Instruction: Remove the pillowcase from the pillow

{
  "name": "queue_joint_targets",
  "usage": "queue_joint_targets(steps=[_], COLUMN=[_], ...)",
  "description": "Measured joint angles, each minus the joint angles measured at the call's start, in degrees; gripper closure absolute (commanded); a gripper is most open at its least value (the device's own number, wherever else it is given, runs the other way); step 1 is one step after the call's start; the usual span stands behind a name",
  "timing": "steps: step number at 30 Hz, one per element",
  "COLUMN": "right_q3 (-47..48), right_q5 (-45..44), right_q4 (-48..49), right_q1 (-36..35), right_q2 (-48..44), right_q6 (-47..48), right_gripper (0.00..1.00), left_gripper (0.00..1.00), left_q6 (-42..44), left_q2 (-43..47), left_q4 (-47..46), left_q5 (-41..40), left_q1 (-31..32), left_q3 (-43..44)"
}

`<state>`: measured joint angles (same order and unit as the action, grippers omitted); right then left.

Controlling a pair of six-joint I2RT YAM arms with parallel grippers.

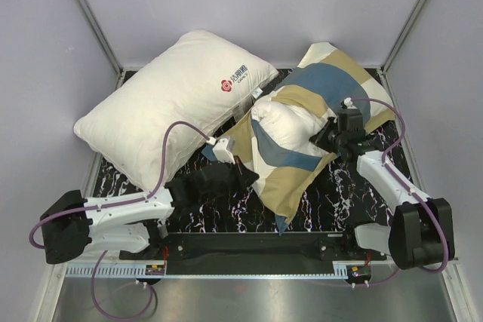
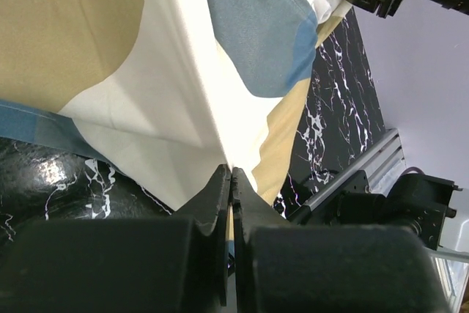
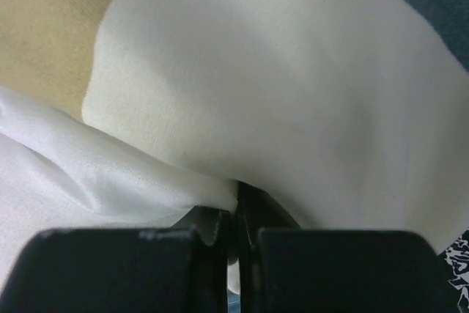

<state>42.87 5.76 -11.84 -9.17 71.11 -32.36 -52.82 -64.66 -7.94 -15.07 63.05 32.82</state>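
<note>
The checked pillowcase (image 1: 336,84) in teal, tan and cream lies at centre right. The plain off-white pillow (image 1: 290,122) bulges out of its open near end. My left gripper (image 1: 229,157) is at the case's near-left edge, shut on a fold of cream pillowcase fabric (image 2: 183,108); its jaws (image 2: 231,171) meet on the cloth. My right gripper (image 1: 324,139) is at the pillow's right side. In the right wrist view the right gripper (image 3: 236,209) is shut on a fold of white pillow fabric (image 3: 88,174), with the cream pillowcase (image 3: 293,93) draped over one finger.
A white pillow with a red logo (image 1: 177,107) lies at the back left, touching the pillowcase. The black marbled tabletop (image 1: 343,194) shows near the arms. A metal rail (image 1: 249,269) runs along the front edge, and grey walls close in both sides and the back.
</note>
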Motion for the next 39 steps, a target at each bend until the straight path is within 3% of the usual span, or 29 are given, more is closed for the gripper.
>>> queue_joint_targets(steps=[9,11,12,15,18,23,28,39], right_q3=[-3.8,-4.0,-4.0,-4.0,-3.5,-2.6,-3.3,-7.4], right_q5=[1.0,1.9,2.4,3.1,4.6,6.1,7.5,7.1], right_q4=[2.6,1.9,1.2,-2.7,-6.3,-10.5,-11.5,-3.8], right_q1=[2.1,2.3,2.4,2.6,2.6,1.2,-0.9,-5.1], right_q2=[-6.0,-8.0,-9.4,-15.0,-21.2,-29.4,-31.9,-18.9], right_q6=[0.5,1.7,2.2,4.2,5.9,6.7,6.5,5.7], right_gripper=[1.0,0.76,0.49,0.12,0.02,0.0,0.0,0.0], left_gripper=[1.0,1.0,1.0,1.0,1.0,1.0,1.0,1.0], left_q6=[2.8,3.0,3.1,3.6,4.0,4.2,4.3,4.3], left_q2=[-11.7,-14.4,-15.7,-19.5,-20.9,-20.9,-21.0,-21.0], left_q4=[-1.0,-1.2,-1.2,-0.5,0.2,1.2,1.7,2.0], left_q5=[2.3,2.6,2.6,2.4,2.1,1.7,1.5,1.5], left_q1=[0.7,0.7,0.7,0.7,0.7,0.8,0.8,0.8], left_q3=[7.5,8.1,8.5,10.3,11.1,11.6,11.8,11.8])
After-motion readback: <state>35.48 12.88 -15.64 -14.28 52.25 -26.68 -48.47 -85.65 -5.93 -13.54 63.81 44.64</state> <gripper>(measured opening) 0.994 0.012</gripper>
